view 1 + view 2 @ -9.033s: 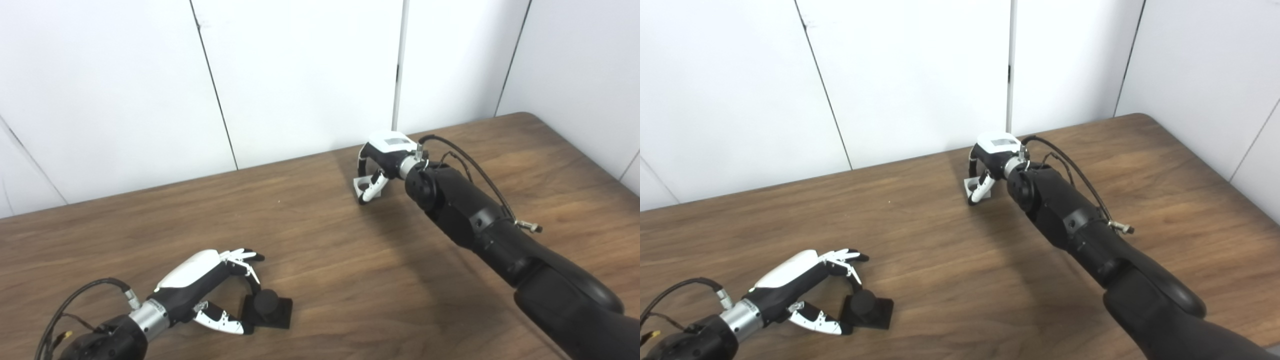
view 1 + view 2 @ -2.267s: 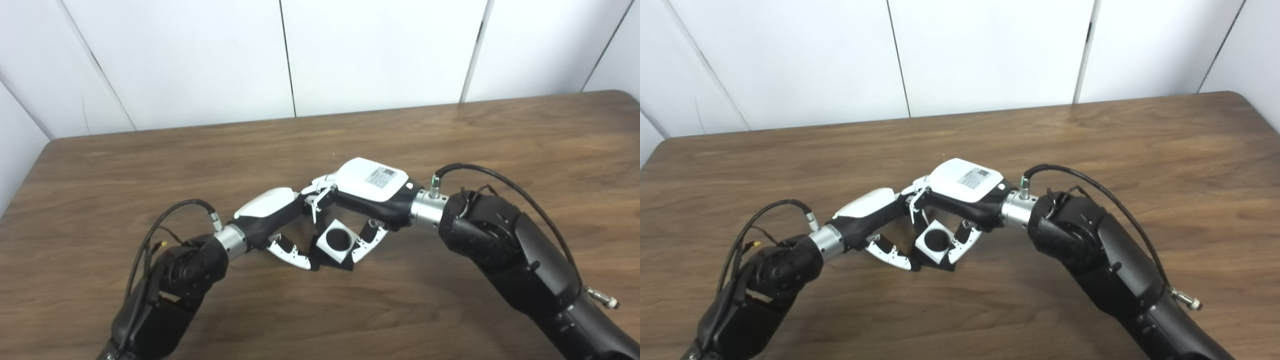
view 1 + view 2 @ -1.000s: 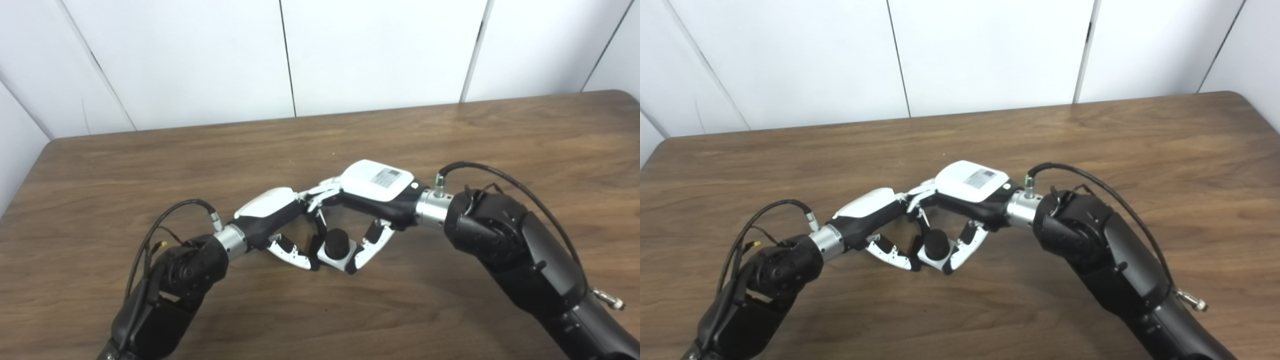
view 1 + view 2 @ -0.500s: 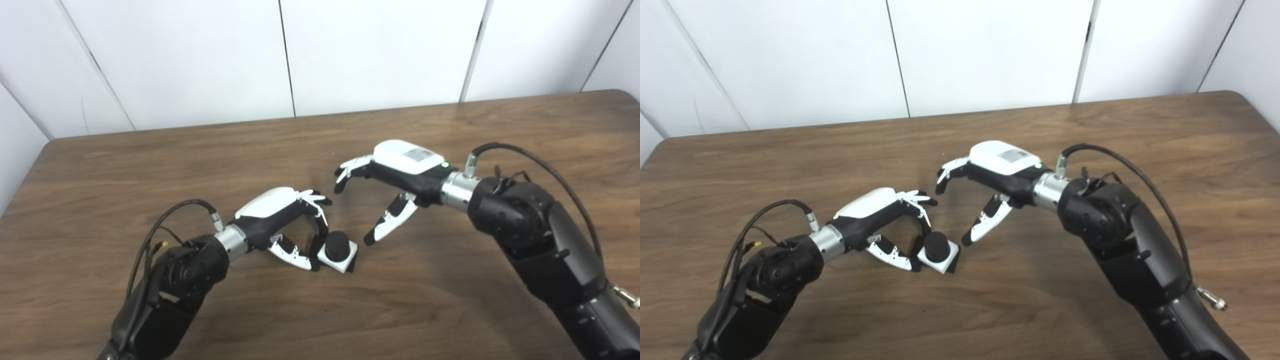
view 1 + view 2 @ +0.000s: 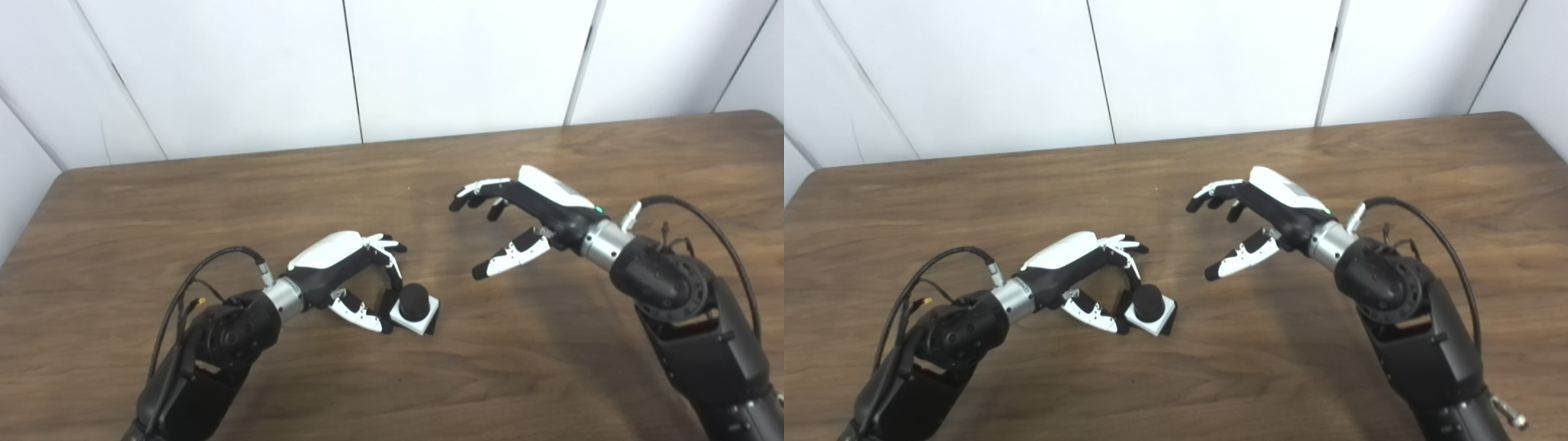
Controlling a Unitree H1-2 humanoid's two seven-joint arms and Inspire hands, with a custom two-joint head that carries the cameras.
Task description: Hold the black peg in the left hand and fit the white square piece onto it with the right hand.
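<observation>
Right hand (image 5: 539, 205) withdrawn, fingers (image 5: 511, 256) spread, apparently empty

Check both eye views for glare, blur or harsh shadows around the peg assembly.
Left eye view: even, soft light; black peg and white square piece sharp, faint shadow under the right hand. Right eye view: equally sharp, mild sheen on the table far edge, left hand unblurred.

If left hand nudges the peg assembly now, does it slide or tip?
Probably slides: the black peg stands on a flat square base lying on the table, with the white square piece seated low around it. It looks rigid. The left hand grips one side only, so it may pivot.
</observation>
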